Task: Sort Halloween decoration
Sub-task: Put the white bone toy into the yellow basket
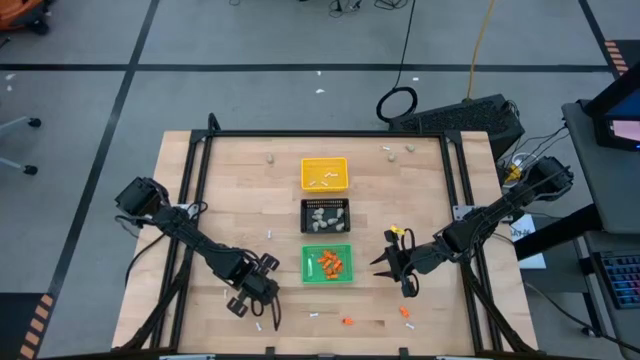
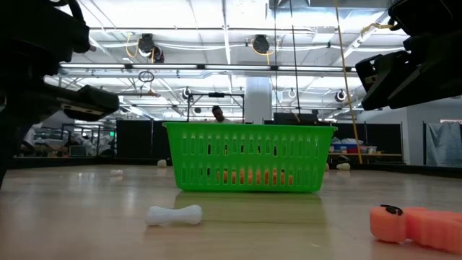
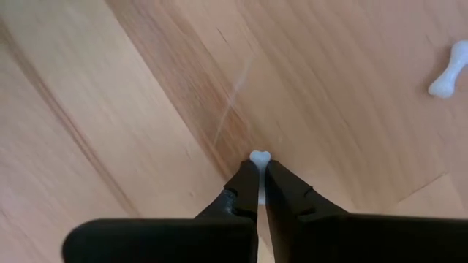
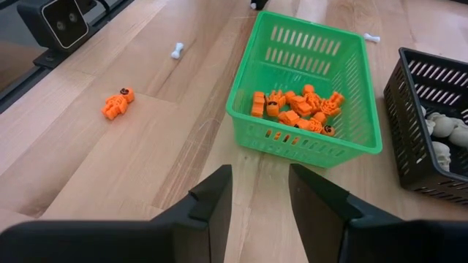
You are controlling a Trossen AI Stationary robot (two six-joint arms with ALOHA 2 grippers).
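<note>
So the left tool [image 3: 259,183] is down at the near-left part of the desk [image 1: 200,200], clenched on a little white bone [image 3: 259,158] whose knobby end pokes out past the fingertips. Another white bone [image 3: 450,69] lies on the wood nearby. The right tool [image 4: 259,191] hangs just right of the green tray [image 4: 307,142], fingers apart, nothing in it. That tray has a bunch of orange figures [image 4: 296,109] inside, and two more orange figures sit loose on the desk. The black tray [image 4: 431,146] holds pale lumps [image 4: 442,135], skulls I think, hard to say. The yellow tray [image 1: 325,173] has a couple of white sticks.
</note>
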